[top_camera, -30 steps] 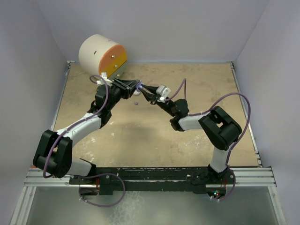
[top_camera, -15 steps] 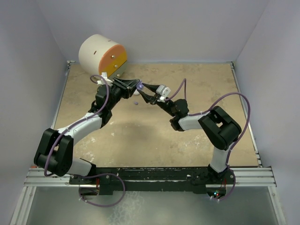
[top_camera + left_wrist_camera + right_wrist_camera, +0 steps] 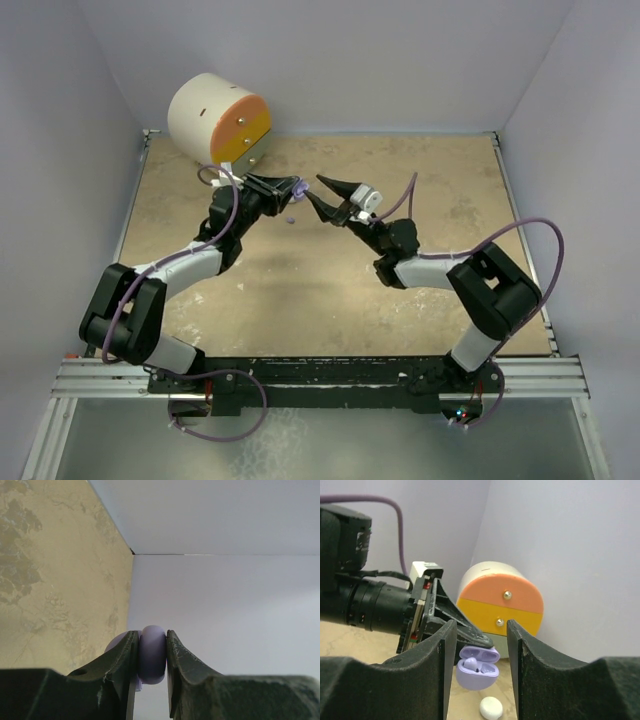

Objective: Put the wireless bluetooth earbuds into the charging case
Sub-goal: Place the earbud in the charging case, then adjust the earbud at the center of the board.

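The left hand (image 3: 295, 187) is clamped on a lilac charging case (image 3: 299, 186) and holds it in the air above the back of the tan worktop (image 3: 450, 200). In the left wrist view the two dark fingers (image 3: 125, 655) press on either side of the rounded case (image 3: 152, 655). In the right wrist view the case (image 3: 479, 666) has its lid tipped up, and a small shape sits in its hollow, though what it is cannot be told.

The right hand (image 3: 315, 188) faces the case from the right with its fingers spread wide and nothing between them, its tips just beside the case but not touching it. Seen from its own wrist, the right hand (image 3: 481, 630) frames the case between the two fingers.

A tiny purple earbud (image 3: 289, 219) lies on the worktop just nearer than the held case. A small white rounded piece (image 3: 491, 708) lies on the worktop below the case; whether it is an earbud cannot be told.

A white drum with an orange and yellow face (image 3: 210, 118) stands in the back left corner
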`<state>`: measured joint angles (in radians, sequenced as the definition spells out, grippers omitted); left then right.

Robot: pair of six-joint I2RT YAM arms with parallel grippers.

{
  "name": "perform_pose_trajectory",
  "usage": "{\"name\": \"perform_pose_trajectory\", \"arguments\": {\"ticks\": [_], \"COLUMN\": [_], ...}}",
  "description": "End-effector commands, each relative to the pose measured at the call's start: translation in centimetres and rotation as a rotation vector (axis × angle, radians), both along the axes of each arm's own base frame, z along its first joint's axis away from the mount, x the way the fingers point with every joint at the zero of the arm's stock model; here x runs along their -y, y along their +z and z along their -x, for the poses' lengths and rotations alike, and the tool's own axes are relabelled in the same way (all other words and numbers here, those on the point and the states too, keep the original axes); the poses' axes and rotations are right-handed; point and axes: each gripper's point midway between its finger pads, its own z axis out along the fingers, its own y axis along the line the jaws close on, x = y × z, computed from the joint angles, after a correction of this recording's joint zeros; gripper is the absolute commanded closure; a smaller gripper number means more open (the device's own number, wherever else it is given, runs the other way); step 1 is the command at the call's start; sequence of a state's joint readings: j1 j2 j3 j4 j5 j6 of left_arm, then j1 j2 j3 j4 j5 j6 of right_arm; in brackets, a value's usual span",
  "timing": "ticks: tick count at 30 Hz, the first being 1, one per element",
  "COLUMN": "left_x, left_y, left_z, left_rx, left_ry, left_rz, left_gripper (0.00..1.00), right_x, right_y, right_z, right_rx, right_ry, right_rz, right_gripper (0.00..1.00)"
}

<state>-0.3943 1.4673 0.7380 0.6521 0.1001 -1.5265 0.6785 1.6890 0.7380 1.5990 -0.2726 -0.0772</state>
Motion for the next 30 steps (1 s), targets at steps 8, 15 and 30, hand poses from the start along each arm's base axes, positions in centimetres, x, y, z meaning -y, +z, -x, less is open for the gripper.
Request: {"name": "perform_pose_trajectory", "arguments": {"ticks": [8, 15, 30], "left_x": [-6.3, -9.8, -10.9], "left_y": [2.7, 2.9, 1.8], "left_z": [-1.2, -0.6, 2.3], "left_rx": [0.085, 0.084, 0.066], "left_ry": [0.117, 0.182, 0.179], "left_rz": [0.067, 0.079, 0.098], "left_gripper": [1.0, 1.0, 1.0], "right_x": [3.2, -2.3, -7.4], "right_y": [4.7, -3.4, -12.8], "right_z": [-5.1, -9.2, -9.8], "right_rx": [-0.213, -0.519, -0.761], "right_ry": [-0.27, -0.215, -0.036], "right_rz": [-0.079, 0.208, 0.312], "right_gripper": [0.52, 0.52, 0.45]}}
